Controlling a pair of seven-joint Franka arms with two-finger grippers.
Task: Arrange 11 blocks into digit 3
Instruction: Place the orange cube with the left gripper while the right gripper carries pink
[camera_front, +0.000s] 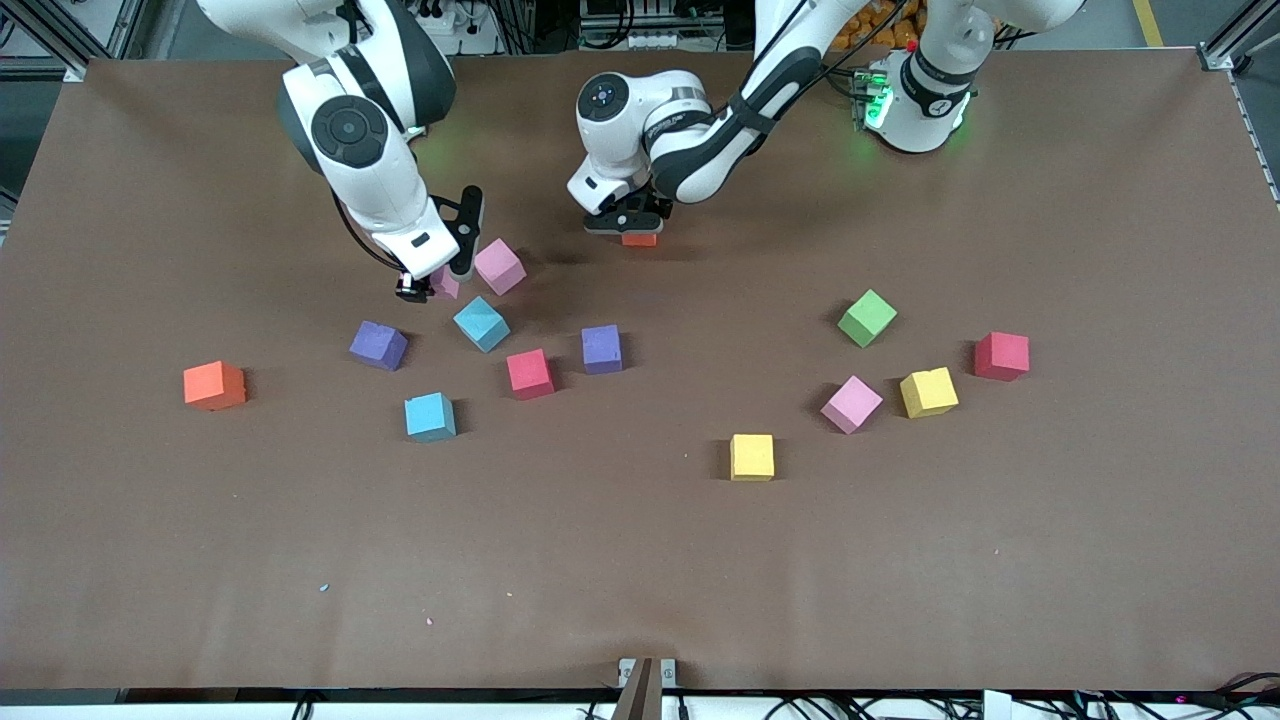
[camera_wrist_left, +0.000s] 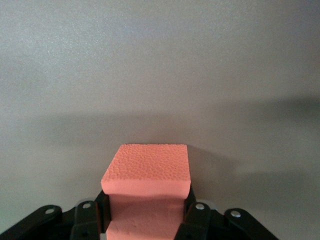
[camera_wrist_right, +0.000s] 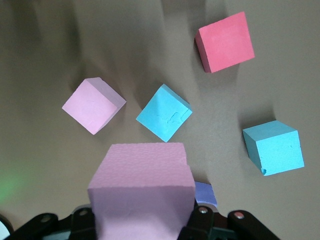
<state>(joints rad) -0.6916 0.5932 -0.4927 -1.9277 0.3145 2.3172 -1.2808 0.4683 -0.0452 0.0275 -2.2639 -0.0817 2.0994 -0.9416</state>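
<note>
Loose blocks lie scattered and apart on the brown table (camera_front: 640, 560); the digit 3 is not in view. My right gripper (camera_front: 440, 275) (camera_wrist_right: 142, 220) is shut on a pink block (camera_front: 446, 284) (camera_wrist_right: 142, 175), high over the table beside another pink block (camera_front: 499, 266) (camera_wrist_right: 93, 105) and a cyan block (camera_front: 481, 323) (camera_wrist_right: 164, 112). My left gripper (camera_front: 632, 222) (camera_wrist_left: 147, 217) is shut on an orange block (camera_front: 639, 239) (camera_wrist_left: 147, 170), low over bare table near the robots' bases.
Toward the right arm's end lie two purple blocks (camera_front: 378, 345) (camera_front: 601, 349), a red (camera_front: 529, 373), a cyan (camera_front: 430, 416) and an orange (camera_front: 214, 385). Toward the left arm's end lie green (camera_front: 866, 318), red (camera_front: 1001, 356), pink (camera_front: 851, 404) and two yellow (camera_front: 928, 392) (camera_front: 752, 457).
</note>
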